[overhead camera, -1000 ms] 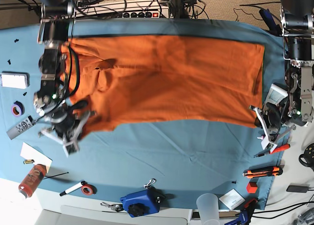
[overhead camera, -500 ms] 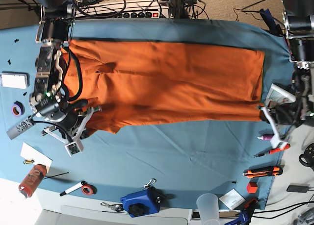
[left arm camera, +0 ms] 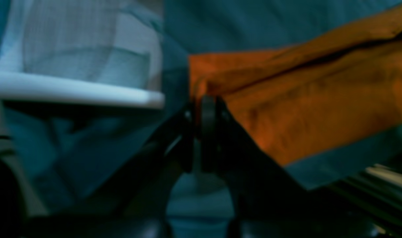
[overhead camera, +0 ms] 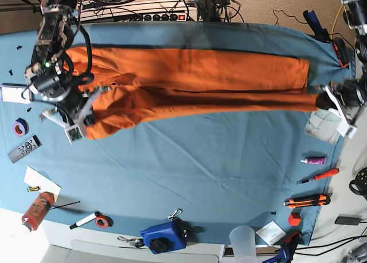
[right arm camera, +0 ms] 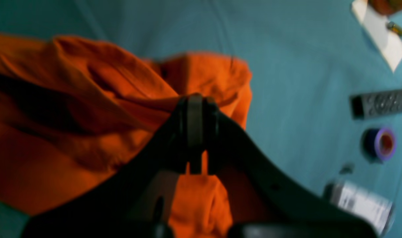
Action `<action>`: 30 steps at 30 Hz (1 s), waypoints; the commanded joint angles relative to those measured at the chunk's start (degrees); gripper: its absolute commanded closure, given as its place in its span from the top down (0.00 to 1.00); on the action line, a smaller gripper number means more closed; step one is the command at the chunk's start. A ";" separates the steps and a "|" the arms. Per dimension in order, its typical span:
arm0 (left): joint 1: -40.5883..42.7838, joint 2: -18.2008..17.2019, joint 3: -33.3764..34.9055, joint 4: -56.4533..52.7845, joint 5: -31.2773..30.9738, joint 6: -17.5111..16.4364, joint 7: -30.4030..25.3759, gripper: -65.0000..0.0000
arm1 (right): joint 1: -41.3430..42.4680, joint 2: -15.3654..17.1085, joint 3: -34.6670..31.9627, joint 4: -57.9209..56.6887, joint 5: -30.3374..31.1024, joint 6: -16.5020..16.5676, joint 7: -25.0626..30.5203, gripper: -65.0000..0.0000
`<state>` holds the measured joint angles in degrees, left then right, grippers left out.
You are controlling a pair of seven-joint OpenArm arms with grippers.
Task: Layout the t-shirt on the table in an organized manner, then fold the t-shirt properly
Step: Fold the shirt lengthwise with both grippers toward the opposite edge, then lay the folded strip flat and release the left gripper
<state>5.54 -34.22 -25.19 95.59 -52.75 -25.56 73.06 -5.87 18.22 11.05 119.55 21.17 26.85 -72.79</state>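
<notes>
The orange t-shirt (overhead camera: 195, 85) lies stretched lengthwise across the far half of the teal table (overhead camera: 200, 171), its near edge lifted and doubled toward the back. In the base view my right gripper (overhead camera: 94, 97) is at the shirt's left end and my left gripper (overhead camera: 322, 99) is at its right end. The right wrist view shows the right gripper (right arm camera: 196, 100) shut on a bunched fold of the t-shirt (right arm camera: 72, 109). In the left wrist view the left gripper (left arm camera: 204, 102) is shut on a corner of the t-shirt (left arm camera: 303, 109), just above the cloth.
Left of the shirt lie a white box (overhead camera: 16, 94), a purple tape roll (overhead camera: 20, 126) and a remote (overhead camera: 24, 148). A blue device (overhead camera: 165, 235) and a plastic cup (overhead camera: 243, 240) stand at the front edge. Cutters (overhead camera: 308, 201) and paper (overhead camera: 327, 125) lie at the right.
Both grippers have moved toward the far edge, carrying the shirt's near edge with them. The visible orange band is now much narrower.
</notes>
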 commanded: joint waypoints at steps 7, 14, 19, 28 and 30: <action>5.35 3.52 -0.52 2.47 0.39 -0.52 -0.61 0.00 | -7.39 0.81 6.73 0.87 0.79 0.52 1.07 0.00; 7.02 5.79 -0.61 2.51 3.41 0.48 -0.68 0.00 | -12.74 0.74 11.61 0.87 8.61 4.74 0.96 0.00; 7.04 5.79 -0.61 2.51 3.93 0.44 -0.68 0.00 | -13.20 0.63 11.52 0.81 8.04 4.70 1.03 0.00; 7.87 5.03 -0.61 2.54 5.31 0.63 -0.28 0.37 | -13.18 0.52 11.52 0.76 8.57 6.03 -3.54 0.01; 8.52 4.31 -0.61 3.04 5.20 1.86 1.64 0.45 | -13.20 0.52 11.52 0.76 9.55 6.64 -5.35 0.07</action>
<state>14.41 -28.80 -25.28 97.65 -47.24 -23.97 74.50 -19.22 18.02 22.17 119.52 30.30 33.19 -78.70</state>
